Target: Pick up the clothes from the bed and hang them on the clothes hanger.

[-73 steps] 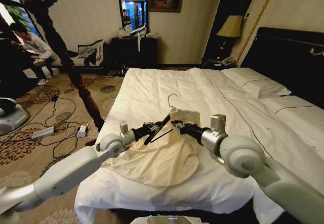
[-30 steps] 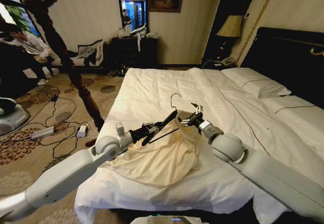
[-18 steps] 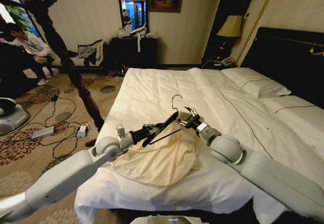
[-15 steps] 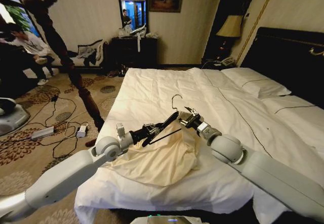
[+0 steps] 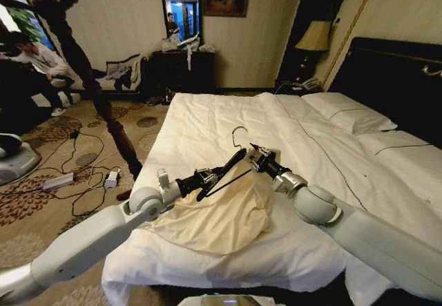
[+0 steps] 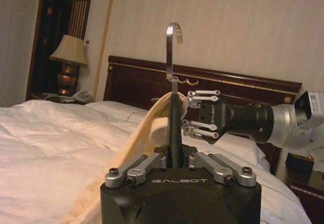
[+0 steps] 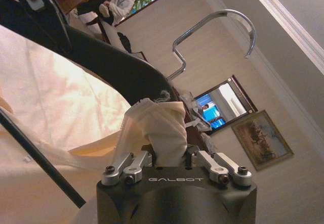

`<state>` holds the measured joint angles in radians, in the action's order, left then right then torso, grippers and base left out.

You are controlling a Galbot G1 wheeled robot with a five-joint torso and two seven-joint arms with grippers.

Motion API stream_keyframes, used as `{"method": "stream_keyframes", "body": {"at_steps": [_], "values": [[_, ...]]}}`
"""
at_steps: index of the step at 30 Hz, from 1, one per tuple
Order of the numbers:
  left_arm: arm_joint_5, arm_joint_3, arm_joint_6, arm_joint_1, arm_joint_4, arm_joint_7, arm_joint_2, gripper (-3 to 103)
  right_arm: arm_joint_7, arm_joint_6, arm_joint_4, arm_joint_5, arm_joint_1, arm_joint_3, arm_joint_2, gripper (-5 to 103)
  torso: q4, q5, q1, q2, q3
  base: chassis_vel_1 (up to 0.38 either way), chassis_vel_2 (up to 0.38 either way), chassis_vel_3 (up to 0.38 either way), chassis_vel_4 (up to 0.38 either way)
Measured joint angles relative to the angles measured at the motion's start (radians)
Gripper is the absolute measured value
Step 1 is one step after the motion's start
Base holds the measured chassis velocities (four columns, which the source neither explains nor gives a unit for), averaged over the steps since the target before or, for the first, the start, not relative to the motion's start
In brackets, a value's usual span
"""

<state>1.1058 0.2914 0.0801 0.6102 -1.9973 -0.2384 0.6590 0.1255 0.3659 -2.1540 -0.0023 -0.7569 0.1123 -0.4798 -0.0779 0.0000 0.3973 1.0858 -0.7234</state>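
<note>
Shirt lies crumpled on the bed near its foot edge, its collar end lifted onto the hanger. It looks thin, limp and light, so it should sag and slide off a bare shoulder unless pinched near the neckline, where the cloth bunches thickest. Left tool is closed on the hanger's black body below the wire hook. Right tool is closed on a fold of collar fabric, just beside the hanger's neck.
</note>
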Motion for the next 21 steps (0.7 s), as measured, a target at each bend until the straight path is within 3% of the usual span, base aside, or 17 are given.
{"method": "stream_keyframes", "body": {"at_steps": [2, 6, 8, 10, 12, 14, 17, 19, 21], "values": [[0.002, -0.013, 0.007, 0.004, -0.011, 0.012, -0.009, 10, 0.006, -0.004, 0.001, -0.001, -0.019, -0.013, 0.0, 26, 0.0001, 0.0001, 0.0, 0.0, 0.0, 0.0, 0.0, 0.0, 0.0], [0.003, -0.037, 0.014, 0.01, -0.017, 0.055, -0.025, 19, 0.04, -0.011, 0.012, -0.018, -0.05, -0.036, 0.001, 24, 0.0, 0.0, 0.0, 0.0, 0.0, 0.0, 0.0, 0.0, 0.0], [0.004, -0.062, 0.016, 0.014, -0.027, 0.067, -0.035, 29, 0.059, -0.02, 0.014, -0.023, -0.075, -0.052, 0.001, 23, 0.0, 0.0, 0.0, 0.0, 0.0, 0.0, 0.0, 0.0, 0.0], [0.005, -0.066, 0.017, 0.014, -0.028, 0.07, -0.037, 29, 0.061, -0.02, 0.015, -0.023, -0.077, -0.054, 0.001, 23, 0.0, 0.0, 0.0, 0.0, 0.0, 0.0, 0.0, 0.0, 0.0], [0.012, -0.112, 0.017, 0.022, -0.035, 0.079, -0.053, 45, 0.073, -0.024, 0.022, -0.031, -0.097, -0.063, 0.002, 23, 0.0, -0.0003, 0.0, 0.0, 0.0, 0.0, 0.0, 0.0, 0.0], [0.018, -0.135, 0.017, 0.026, -0.039, 0.083, -0.059, 45, 0.077, -0.023, 0.026, -0.035, -0.103, -0.066, 0.002, 23, 0.0001, -0.0001, 0.0, 0.0, 0.0, 0.0, 0.0, 0.0, 0.0], [0.037, -0.225, 0.02, 0.057, -0.051, 0.092, -0.078, 62, 0.089, -0.017, 0.04, -0.045, -0.122, -0.073, 0.0, 23, -0.0001, 0.0, 0.0, 0.0, 0.0, 0.0, 0.0, 0.0, 0.0], [0.042, -0.249, 0.021, 0.068, -0.053, 0.098, -0.084, 62, 0.092, -0.014, 0.044, -0.047, -0.127, -0.074, -0.001, 23, -0.0001, 0.0002, 0.0, 0.0, 0.0, 0.0, 0.0, 0.0, 0.0], [0.046, -0.312, 0.021, 0.111, -0.05, 0.118, -0.103, 74, 0.101, -0.012, 0.062, -0.068, -0.14, -0.079, -0.005, 23, 0.0, -0.0001, 0.0, 0.0, 0.0, 0.0, 0.0, 0.0, 0.0]]}}
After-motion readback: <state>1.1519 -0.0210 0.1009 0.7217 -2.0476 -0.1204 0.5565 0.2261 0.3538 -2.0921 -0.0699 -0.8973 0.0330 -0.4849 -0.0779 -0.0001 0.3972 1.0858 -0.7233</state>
